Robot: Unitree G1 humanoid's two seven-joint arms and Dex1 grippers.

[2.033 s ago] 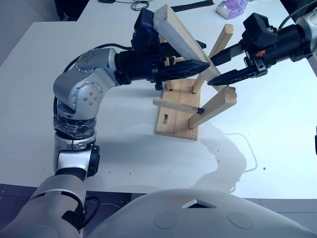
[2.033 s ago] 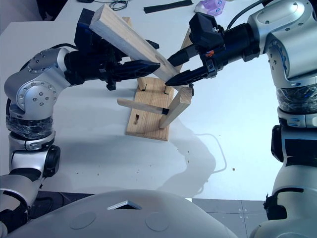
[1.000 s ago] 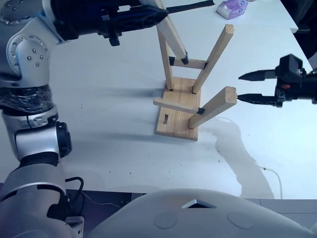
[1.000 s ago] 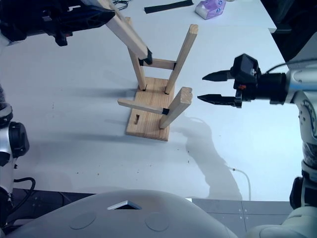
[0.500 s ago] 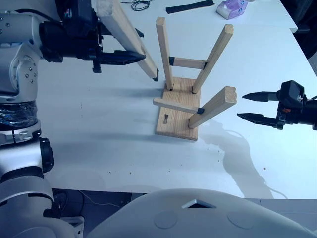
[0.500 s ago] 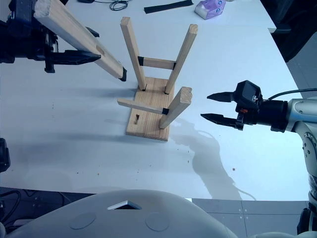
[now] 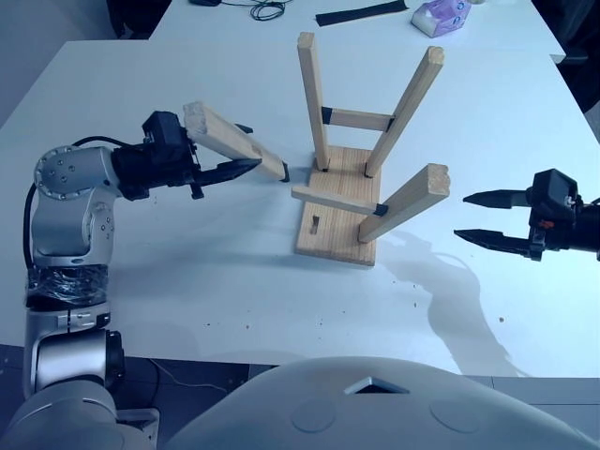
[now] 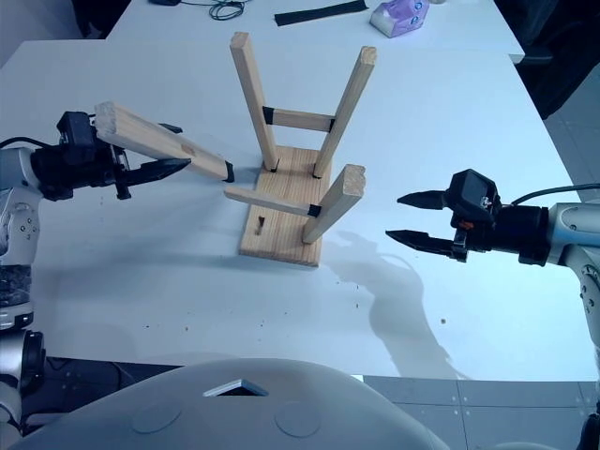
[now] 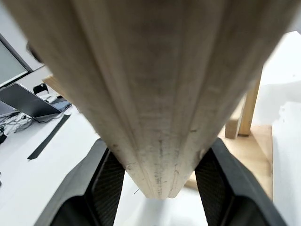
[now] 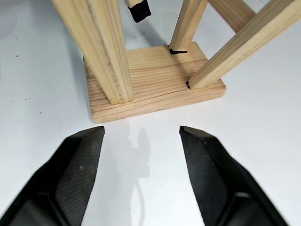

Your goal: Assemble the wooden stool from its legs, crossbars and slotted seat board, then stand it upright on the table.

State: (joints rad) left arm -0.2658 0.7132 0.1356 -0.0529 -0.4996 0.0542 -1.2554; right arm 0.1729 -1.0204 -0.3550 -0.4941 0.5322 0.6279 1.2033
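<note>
Robotics lab or office-style workroom: a broad white table [image 7: 234,281] stands in front of a second table [image 7: 216,21], which carries loose black cables [image 7: 267,7], a black strip [image 7: 361,13] and a soft pack of tissues [image 7: 439,16]. The left wrist view catches a dark laptop [image 9: 26,101] on a desk, beside a screen's edge [image 9: 9,66].

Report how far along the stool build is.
Done: two far legs and a tilted near leg stand in the seat board lying on the table; one crossbar joins the far legs, a second crossbar juts from the tilted one. In hand: the left claw grips the fourth leg; the right claw is open, empty. Left: seat that leg in the free slot, then turn the stool upright.
</note>
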